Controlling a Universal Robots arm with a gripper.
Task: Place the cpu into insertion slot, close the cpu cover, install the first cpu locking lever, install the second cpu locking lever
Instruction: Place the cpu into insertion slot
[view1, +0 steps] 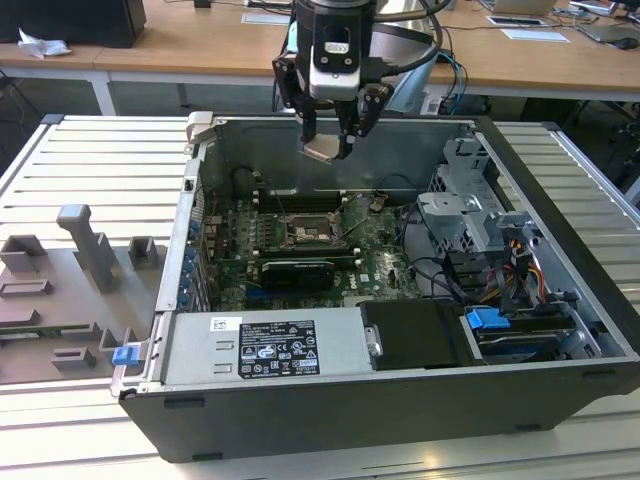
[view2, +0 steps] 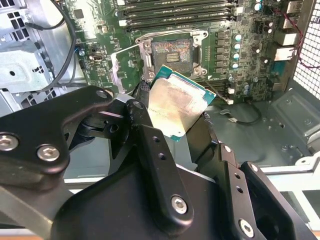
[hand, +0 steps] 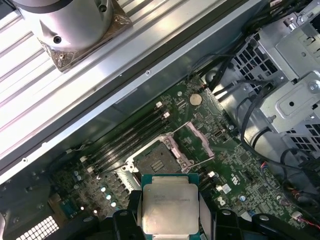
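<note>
Cpu hangs tilted in the gripper, jaws clenched on its edges, well above the uncovered insertion slot. Lowered at that tilt, it could seat crooked and damage the slot.

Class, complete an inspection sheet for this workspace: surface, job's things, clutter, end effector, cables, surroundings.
Surface: slatted metal table carrying an open computer case.
Job's things: cpu held above the board; slot empty; cover raised open.
Clutter: grey fixtures and a blue clip on the table, at the exterior view's left.
End effector: shut on the cpu, above the case.
Cables: black cables beside the drive cage; coloured wires at the exterior view's right.
Surroundings: wooden desks behind the table.
</note>
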